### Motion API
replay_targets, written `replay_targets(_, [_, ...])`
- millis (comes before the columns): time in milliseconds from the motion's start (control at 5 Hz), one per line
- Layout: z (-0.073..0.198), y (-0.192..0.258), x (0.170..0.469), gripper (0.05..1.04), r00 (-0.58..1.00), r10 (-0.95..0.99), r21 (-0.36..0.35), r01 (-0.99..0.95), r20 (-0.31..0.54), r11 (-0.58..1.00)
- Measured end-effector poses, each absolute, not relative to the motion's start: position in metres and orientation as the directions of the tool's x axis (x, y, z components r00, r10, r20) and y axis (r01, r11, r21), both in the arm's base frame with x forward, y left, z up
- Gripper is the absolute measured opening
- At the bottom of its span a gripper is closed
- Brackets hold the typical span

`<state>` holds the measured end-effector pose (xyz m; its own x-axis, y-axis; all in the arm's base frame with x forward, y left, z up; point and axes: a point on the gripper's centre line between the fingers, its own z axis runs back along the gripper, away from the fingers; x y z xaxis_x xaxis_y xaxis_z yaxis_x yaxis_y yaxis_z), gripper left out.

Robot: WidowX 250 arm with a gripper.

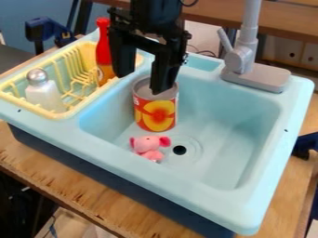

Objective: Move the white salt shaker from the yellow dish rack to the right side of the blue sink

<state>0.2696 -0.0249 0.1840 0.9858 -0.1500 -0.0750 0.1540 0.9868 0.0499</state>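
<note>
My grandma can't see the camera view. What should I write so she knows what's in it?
An open black pincer hangs at the top of a can in a pale blue toy sink. A pink toy animal sits near the drain; a yellow rack holds two bottles, one red-topped, one white.

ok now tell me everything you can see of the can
The can is a short cylinder, metal by its look, standing upright in the left part of the sink. Its red label shows yellow-orange round shapes, one with a red centre, and its rim and top are grey. One finger of the open gripper overlaps its top; whether they touch is unclear. A pink toy sits just in front.
</note>
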Motion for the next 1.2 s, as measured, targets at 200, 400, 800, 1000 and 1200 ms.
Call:
replay_targets(200, [0.176,-0.025,0.269,1.001,0.983,-0.150,0.050,0.156,-0.107,0.987])
replay_targets(400, [0.178,-0.010,0.261,1.001,0.986,-0.128,0.054,0.135,-0.110,0.989])
replay_targets(800, [0.202,0.048,0.229,1.001,0.991,0.018,0.100,-0.005,-0.130,0.995])
replay_targets(1000, [0.209,0.068,0.223,1.001,0.986,0.044,0.139,-0.022,-0.160,0.990])
replay_targets(1200, [0.210,0.085,0.229,1.001,0.993,0.049,0.186,-0.028,-0.106,0.982])
